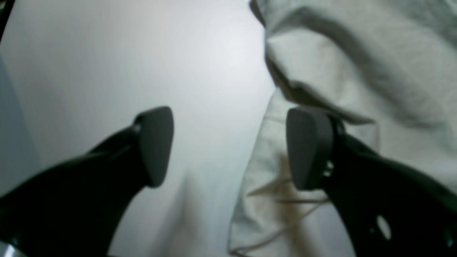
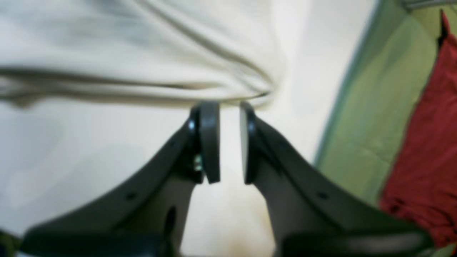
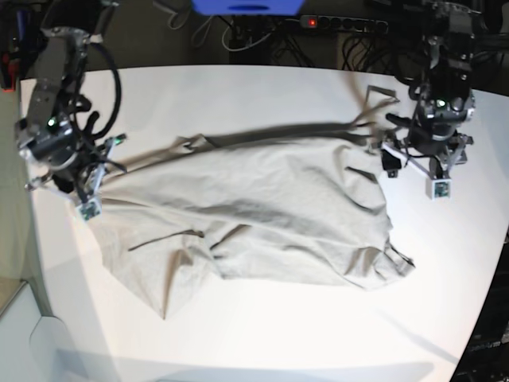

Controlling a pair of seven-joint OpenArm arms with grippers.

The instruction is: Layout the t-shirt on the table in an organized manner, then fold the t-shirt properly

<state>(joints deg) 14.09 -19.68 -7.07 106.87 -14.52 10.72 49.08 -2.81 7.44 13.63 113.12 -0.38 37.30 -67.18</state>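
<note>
A: Now, where do I see the t-shirt point(image 3: 262, 219)?
B: Spread and wrinkled on the table point(image 3: 254, 334), between my two arms.
A: And my claws?
B: Left gripper point(image 1: 228, 146) gapes wide at the shirt's edge; right gripper point(image 2: 229, 142) stands narrowly parted beside a fold, holding nothing

soft matt cloth t-shirt point(image 3: 270, 215) on smooth white table point(image 3: 262, 334).

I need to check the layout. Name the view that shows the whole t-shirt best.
The base view: the t-shirt lies wrinkled across the table, most of it visible. The left wrist view shows one bunched edge; the right wrist view some blurred folds.
</note>
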